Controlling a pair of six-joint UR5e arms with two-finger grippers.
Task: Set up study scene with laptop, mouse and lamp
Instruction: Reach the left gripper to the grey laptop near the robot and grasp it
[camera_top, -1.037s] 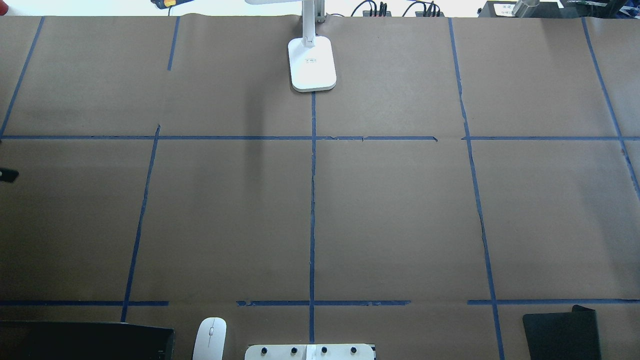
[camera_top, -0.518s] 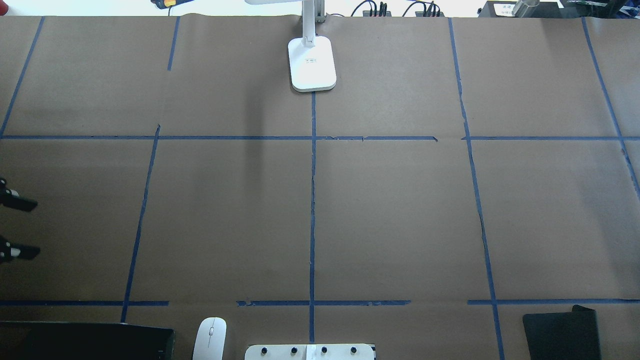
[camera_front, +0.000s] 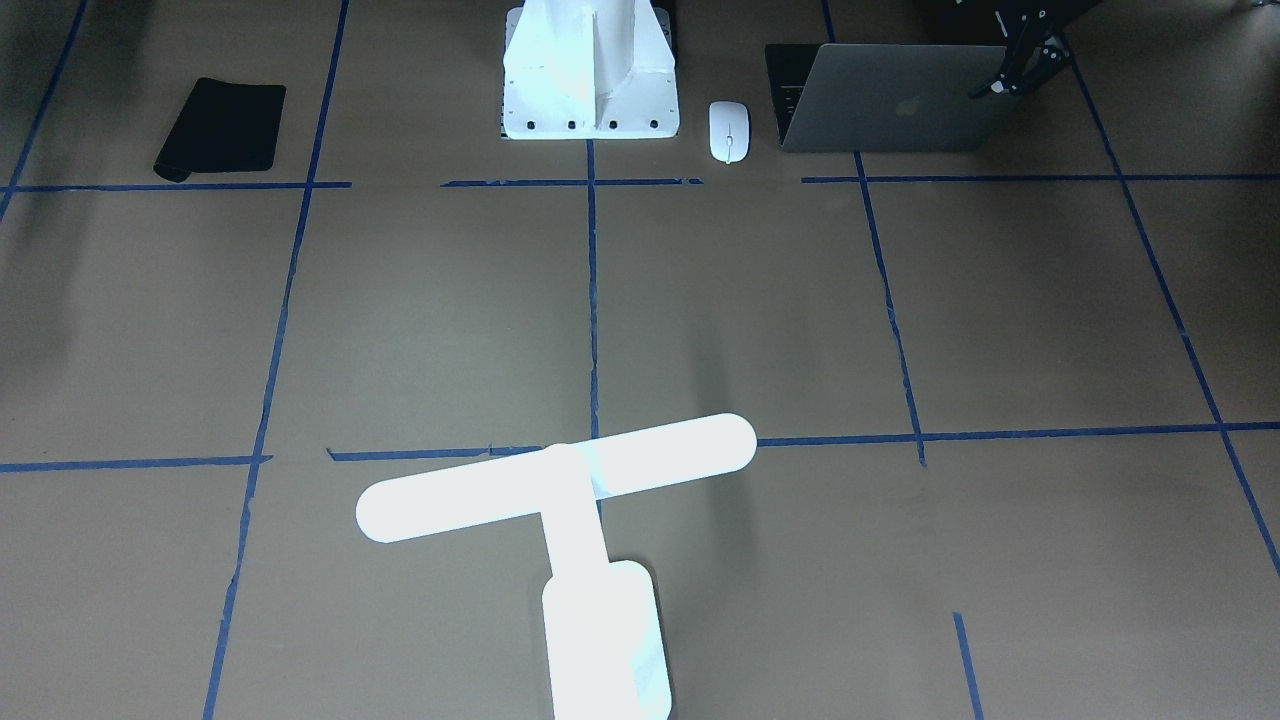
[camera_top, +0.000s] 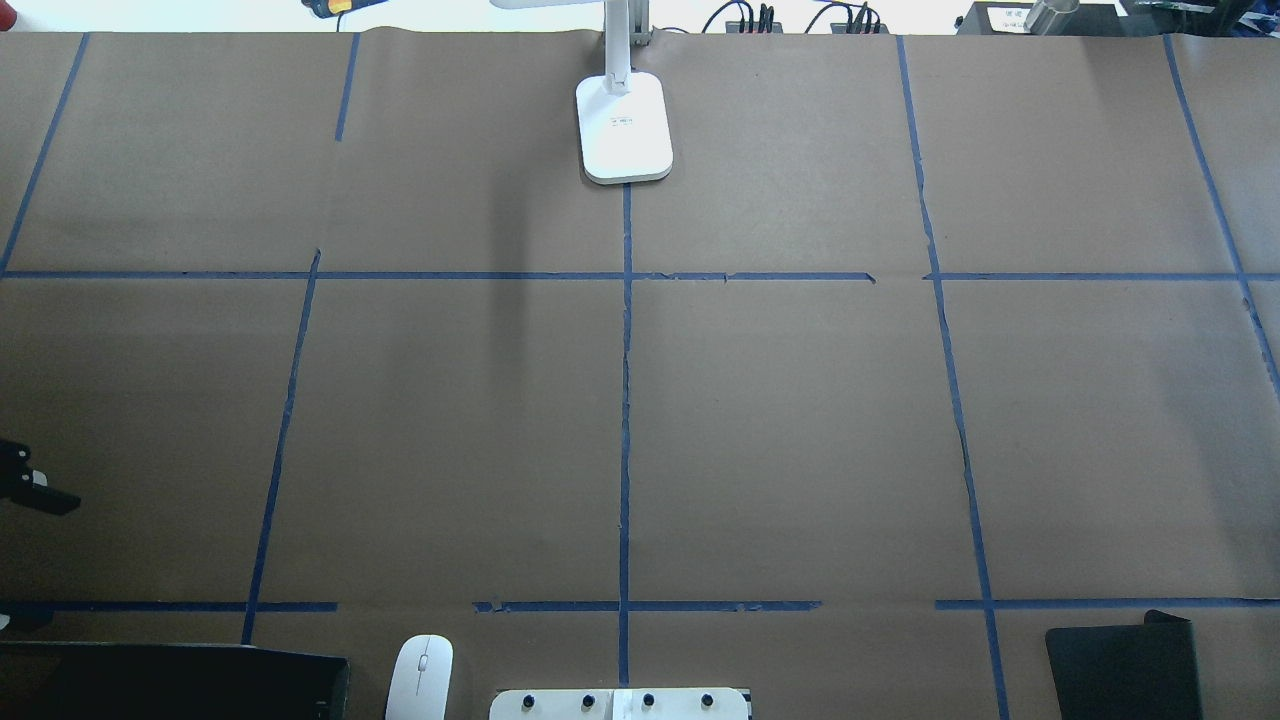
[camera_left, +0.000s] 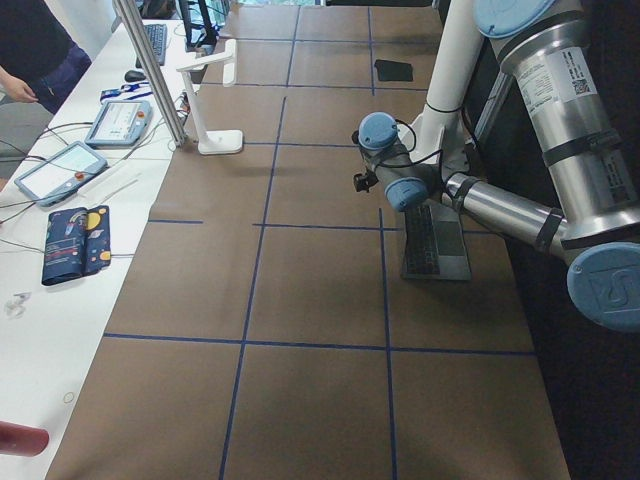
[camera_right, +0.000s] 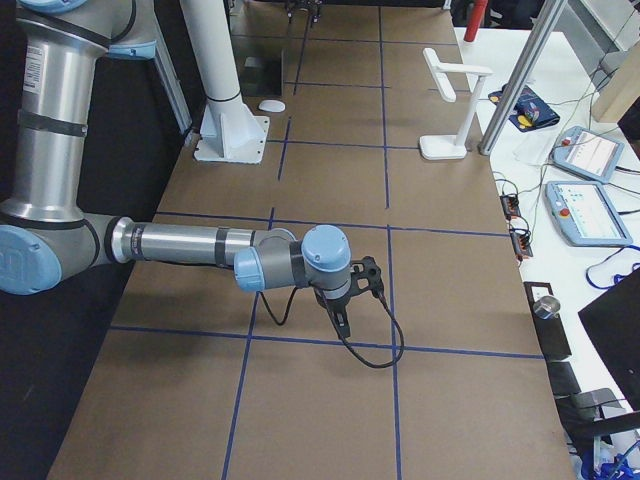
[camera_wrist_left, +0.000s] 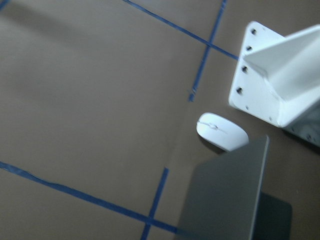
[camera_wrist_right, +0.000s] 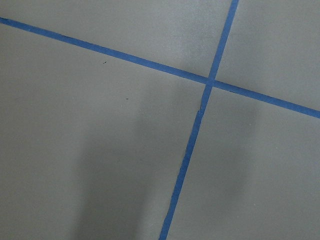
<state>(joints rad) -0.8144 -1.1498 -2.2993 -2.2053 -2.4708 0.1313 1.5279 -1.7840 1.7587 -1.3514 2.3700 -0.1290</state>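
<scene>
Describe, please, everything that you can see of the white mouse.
The mouse is small, white, flat and oval, with a thin grey line down its middle. It looks like smooth plastic. It lies flat on the brown paper-covered table, near the robot's edge, between the white bolted pedestal and the open grey laptop, and apart from both. Nothing but the table touches it.

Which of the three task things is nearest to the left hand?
The laptop: the left hand is by its lid's corner; mouse and lamp lie farther away.
</scene>
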